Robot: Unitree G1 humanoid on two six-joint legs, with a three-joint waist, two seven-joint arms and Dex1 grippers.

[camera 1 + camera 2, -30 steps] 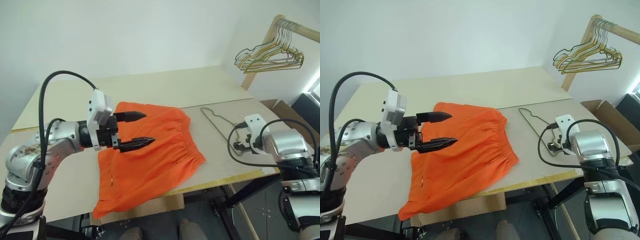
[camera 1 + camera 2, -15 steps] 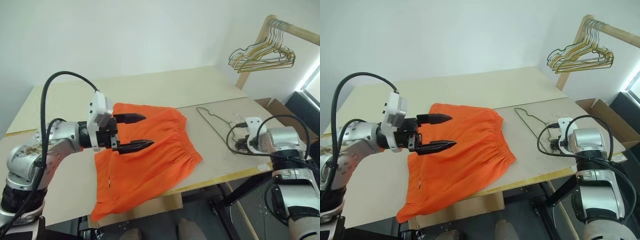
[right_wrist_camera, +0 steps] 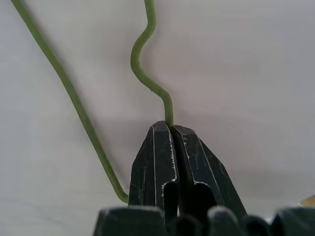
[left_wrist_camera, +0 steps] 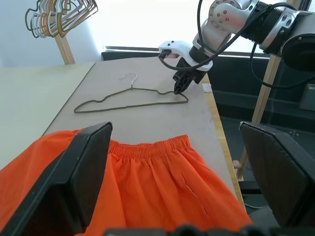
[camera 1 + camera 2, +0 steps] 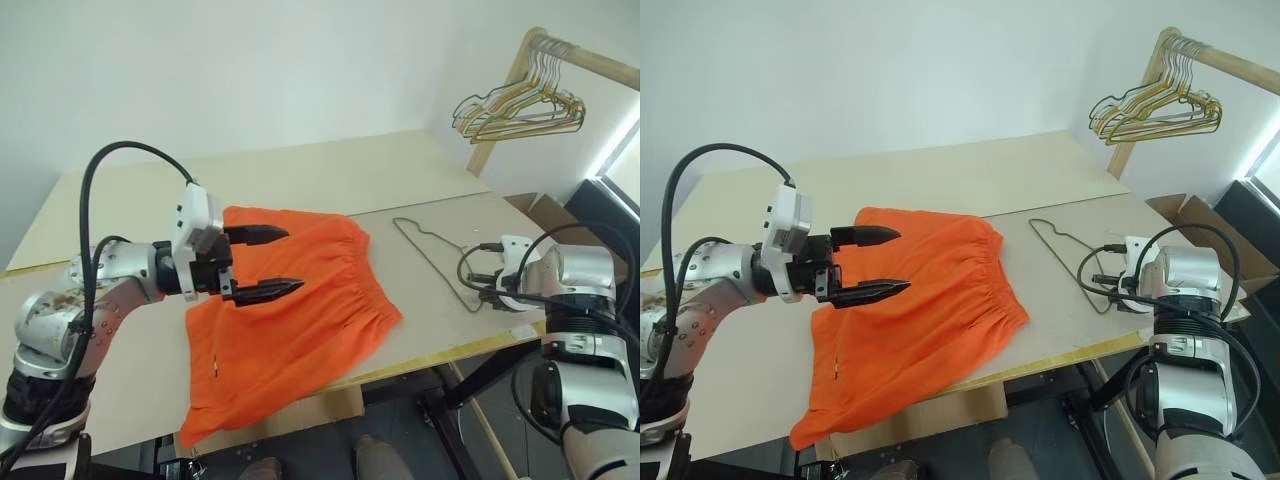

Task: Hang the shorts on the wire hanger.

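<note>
The orange shorts [image 5: 300, 320] lie spread flat on the table [image 5: 300, 170], with the waistband toward the right. My left gripper [image 5: 295, 259] hovers open above their upper part, fingers pointing right, and holds nothing. To the right of the shorts, the thin dark wire hanger [image 5: 430, 250] lies flat on the table. My right gripper [image 3: 171, 127] is shut on the wire hanger [image 3: 142, 64] at its near end, by the table's right edge. The left wrist view shows that right gripper [image 4: 179, 88] pointing down onto the hanger [image 4: 133, 98].
A wooden rail at the far right carries a bunch of gold and pale-green hangers [image 5: 520, 105]. A cardboard box [image 5: 545, 210] sits on the floor beyond the table's right edge. The table's front edge runs just below the shorts.
My right gripper has closed from open onto the wire hanger's end and rolled a little. The left arm has kept still. The head view has shifted slightly.
</note>
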